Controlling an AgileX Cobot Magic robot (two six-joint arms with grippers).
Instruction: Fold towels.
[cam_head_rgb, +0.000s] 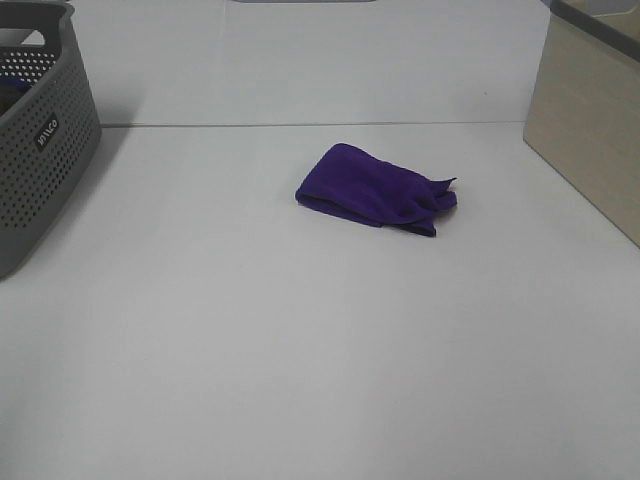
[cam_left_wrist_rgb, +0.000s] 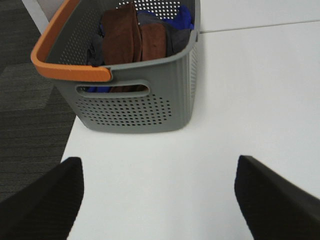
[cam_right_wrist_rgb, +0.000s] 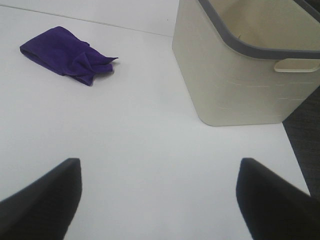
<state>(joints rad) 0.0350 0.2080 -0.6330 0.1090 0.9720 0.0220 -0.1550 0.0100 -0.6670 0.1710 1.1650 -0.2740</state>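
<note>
A deep purple towel (cam_head_rgb: 375, 188) lies bunched and partly folded on the white table (cam_head_rgb: 300, 350), a little right of the middle and toward the back. It also shows in the right wrist view (cam_right_wrist_rgb: 65, 56). No white tag shows. Neither arm appears in the exterior high view. My left gripper (cam_left_wrist_rgb: 159, 200) is open and empty, hovering over the table in front of the grey basket (cam_left_wrist_rgb: 135, 105). My right gripper (cam_right_wrist_rgb: 159, 200) is open and empty over bare table, well short of the towel.
The grey perforated basket (cam_head_rgb: 40, 130) with an orange handle (cam_left_wrist_rgb: 65, 70) stands at the left edge and holds brown, grey and blue cloths (cam_left_wrist_rgb: 132, 35). A cream bin (cam_right_wrist_rgb: 240, 75) with a grey rim stands at the right (cam_head_rgb: 590, 140). Dark floor lies beyond the table edges.
</note>
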